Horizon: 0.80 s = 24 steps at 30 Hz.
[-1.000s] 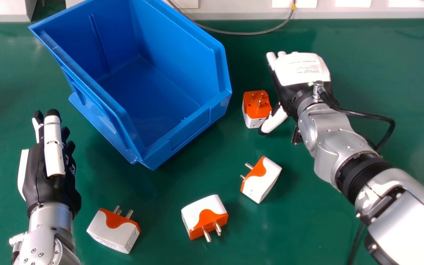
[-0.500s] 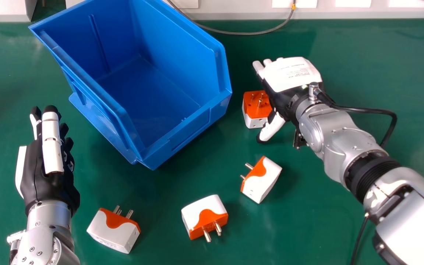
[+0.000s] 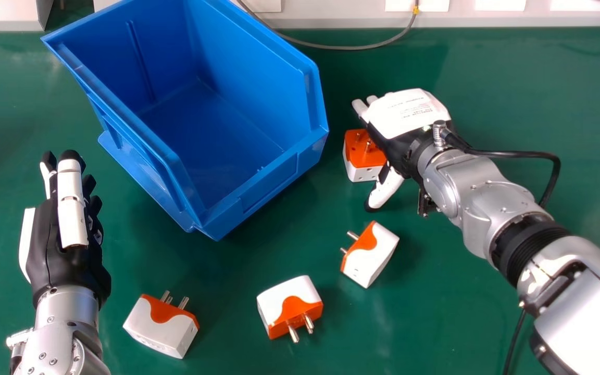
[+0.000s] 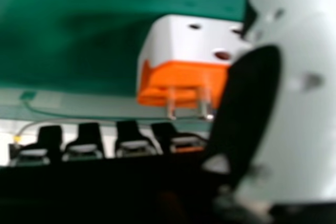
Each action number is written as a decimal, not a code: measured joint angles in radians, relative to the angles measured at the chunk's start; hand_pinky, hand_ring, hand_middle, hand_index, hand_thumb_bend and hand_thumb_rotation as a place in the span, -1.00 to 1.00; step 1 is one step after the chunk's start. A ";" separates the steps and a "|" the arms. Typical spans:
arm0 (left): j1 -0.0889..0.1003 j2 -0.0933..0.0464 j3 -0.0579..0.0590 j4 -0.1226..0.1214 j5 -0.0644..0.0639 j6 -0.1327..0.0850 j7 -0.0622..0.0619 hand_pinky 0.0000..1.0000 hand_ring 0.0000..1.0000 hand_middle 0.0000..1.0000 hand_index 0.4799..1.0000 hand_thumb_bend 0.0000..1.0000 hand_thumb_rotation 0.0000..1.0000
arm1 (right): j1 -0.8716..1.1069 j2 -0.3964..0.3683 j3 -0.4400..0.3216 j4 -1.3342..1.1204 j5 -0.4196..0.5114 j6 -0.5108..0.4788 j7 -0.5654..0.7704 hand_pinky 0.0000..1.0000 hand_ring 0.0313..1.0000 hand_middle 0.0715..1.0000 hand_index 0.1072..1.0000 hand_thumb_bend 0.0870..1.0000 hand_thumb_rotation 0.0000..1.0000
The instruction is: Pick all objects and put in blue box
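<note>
Green tabletop (image 3: 513, 104). At its left, the left hand (image 3: 63, 260) hovers with fingers straight. Beside it, toward the near edge, sits a white-and-orange plastic plug adapter with metal prongs (image 3: 159, 325). A large, open blue plastic box (image 3: 253, 192) stands toward the far edge. A second such adapter (image 3: 287, 307) lies near the middle of the near edge; a third (image 3: 373, 255) lies farther right and farther back. Right of the box, the fourth adapter (image 3: 362, 151) stands prongs up, between the right hand's (image 3: 409, 112) extended fingers and spread thumb, ungripped; contact is unclear.
</note>
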 measured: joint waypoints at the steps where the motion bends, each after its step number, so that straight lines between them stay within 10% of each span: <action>1: 0.001 -0.002 0.000 -0.005 0.000 0.001 0.000 1.00 0.97 0.98 0.99 -0.46 0.96 | -0.002 0.000 0.001 0.002 0.000 0.000 0.004 0.94 0.97 1.00 0.97 0.23 -0.30; 24: 0.040 -0.017 -0.001 -0.068 -0.001 0.025 0.000 1.00 0.97 0.98 0.99 -0.46 0.96 | -0.037 0.004 0.020 0.043 0.001 -0.026 0.061 0.83 0.87 0.89 0.77 -0.10 -0.25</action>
